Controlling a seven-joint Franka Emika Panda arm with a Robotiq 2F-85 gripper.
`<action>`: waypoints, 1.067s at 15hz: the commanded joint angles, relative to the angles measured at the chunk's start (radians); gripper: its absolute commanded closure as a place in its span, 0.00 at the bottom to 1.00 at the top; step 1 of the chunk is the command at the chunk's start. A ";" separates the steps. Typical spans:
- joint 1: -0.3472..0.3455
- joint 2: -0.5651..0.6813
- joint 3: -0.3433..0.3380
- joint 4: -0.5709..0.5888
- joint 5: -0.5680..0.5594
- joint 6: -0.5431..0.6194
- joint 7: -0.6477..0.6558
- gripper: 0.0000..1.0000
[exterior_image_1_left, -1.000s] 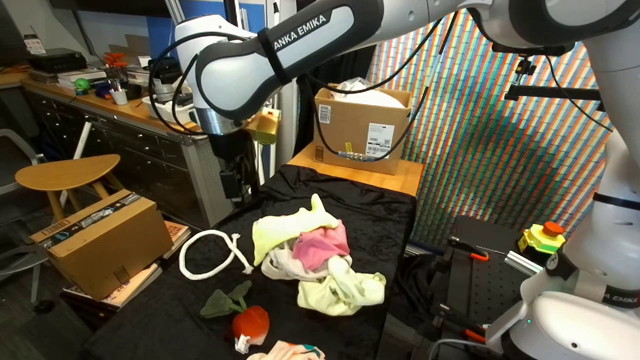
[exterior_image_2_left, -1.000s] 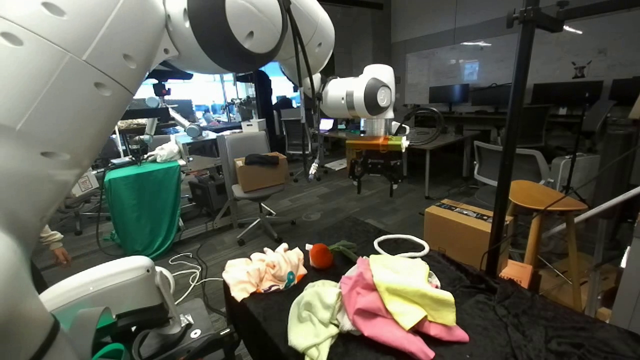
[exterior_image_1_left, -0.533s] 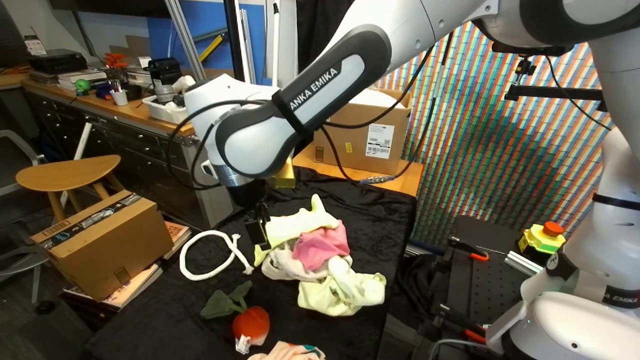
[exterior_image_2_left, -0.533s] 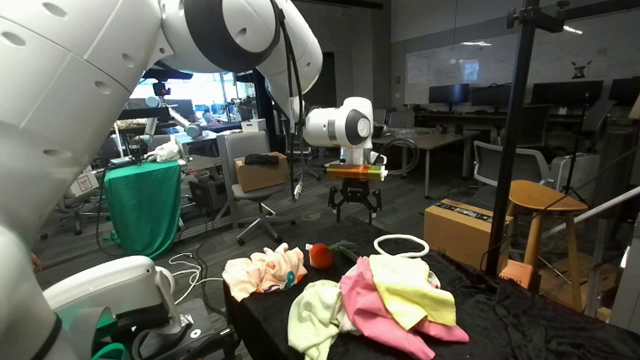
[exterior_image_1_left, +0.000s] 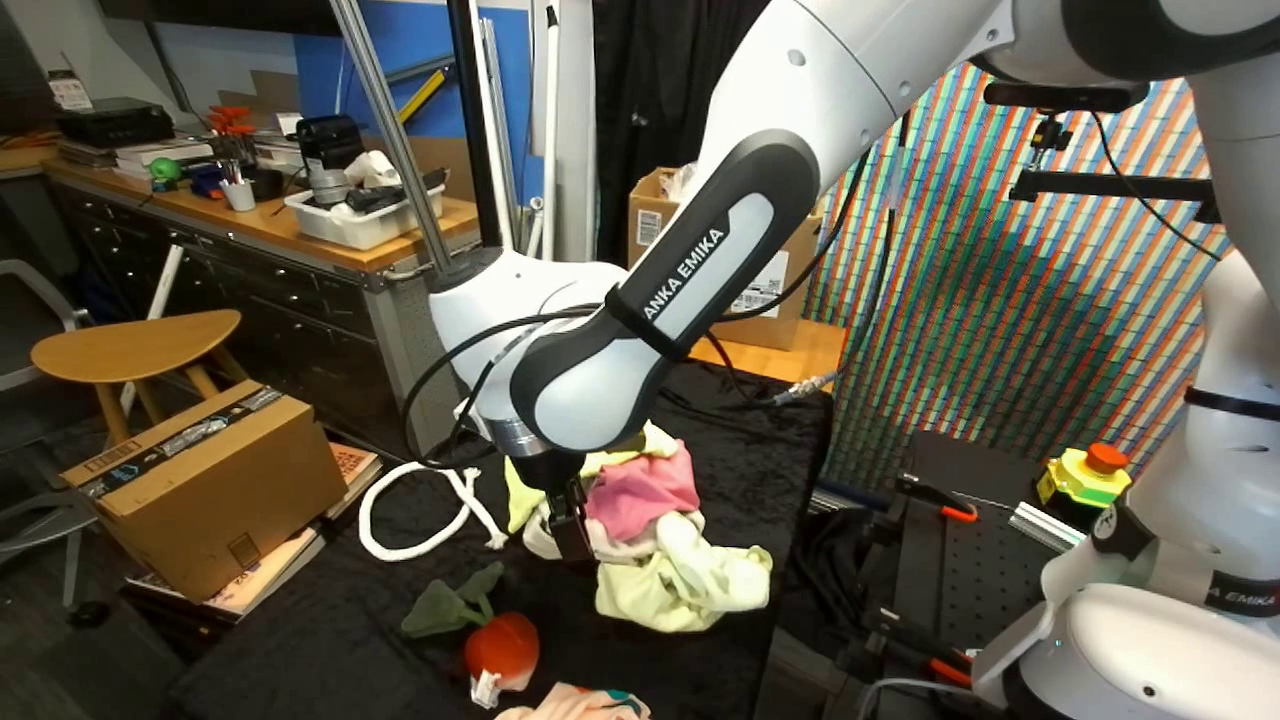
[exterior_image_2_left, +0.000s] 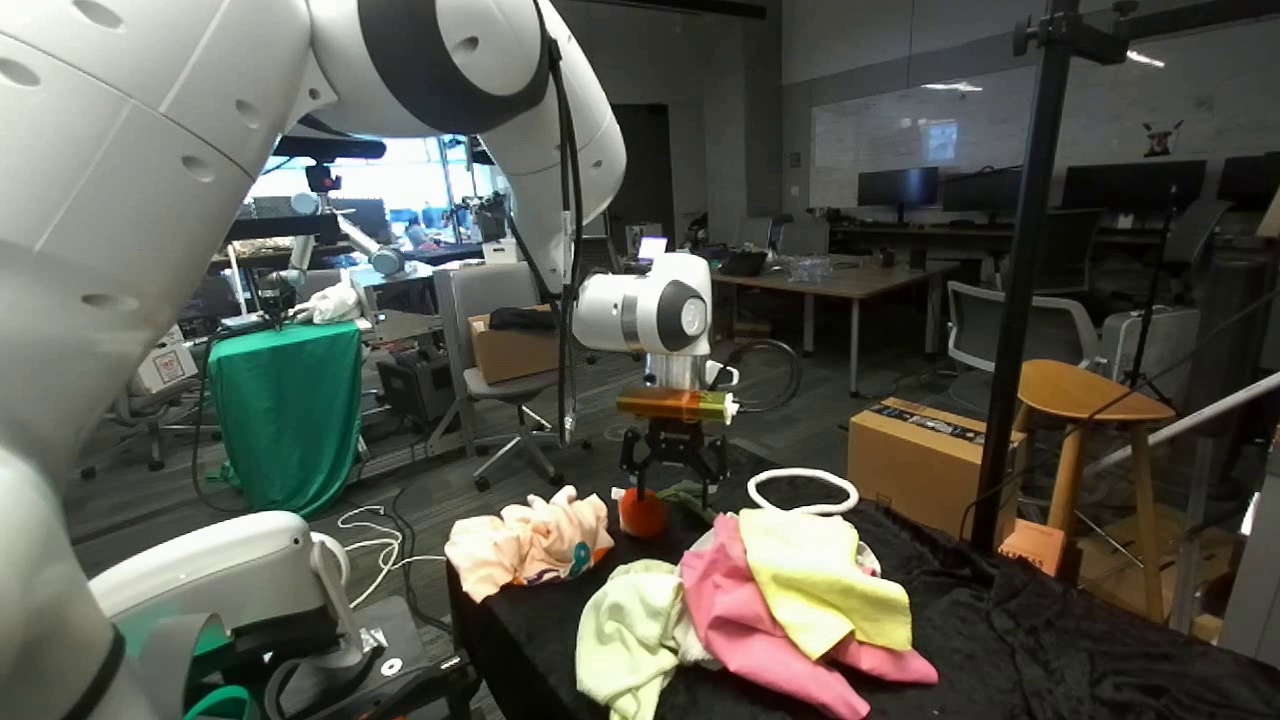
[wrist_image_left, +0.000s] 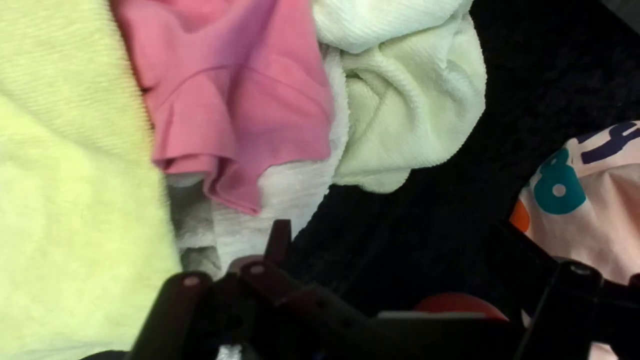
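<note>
My gripper (exterior_image_2_left: 673, 498) is open with nothing between its fingers. In an exterior view it shows side-on (exterior_image_1_left: 570, 545) above the table, beside the cloth pile. In the wrist view the fingers (wrist_image_left: 393, 225) spread over black cloth. The pile has a yellow cloth (wrist_image_left: 75, 200), a pink cloth (wrist_image_left: 235, 100), a pale green cloth (wrist_image_left: 415, 100) and a white cloth (wrist_image_left: 295, 190). The left finger in the wrist view overlaps the white cloth's edge. A red plush vegetable (exterior_image_1_left: 503, 645) with green leaves lies nearby, mostly hidden in the wrist view (wrist_image_left: 455, 301). A peach printed cloth (exterior_image_2_left: 525, 545) lies near it.
A white rope loop (exterior_image_1_left: 367, 515) lies on the black-covered table (exterior_image_1_left: 330, 640). A cardboard box (exterior_image_1_left: 220, 490) stands beside the table, and another box (exterior_image_1_left: 650, 205) stands behind it. A black upright pole (exterior_image_2_left: 1025, 260) rises by the table. A red emergency stop (exterior_image_1_left: 1105, 458) is near the arm's base.
My gripper has moved down and toward the arm's base, from high beyond the pile to low beside it. It stays open. The cloths, plush and rope have not moved.
</note>
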 joint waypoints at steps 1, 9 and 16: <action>0.015 -0.049 0.019 -0.095 0.007 0.075 0.063 0.00; 0.073 -0.049 0.050 -0.173 0.029 0.191 0.201 0.00; 0.098 -0.036 0.077 -0.188 0.096 0.240 0.261 0.00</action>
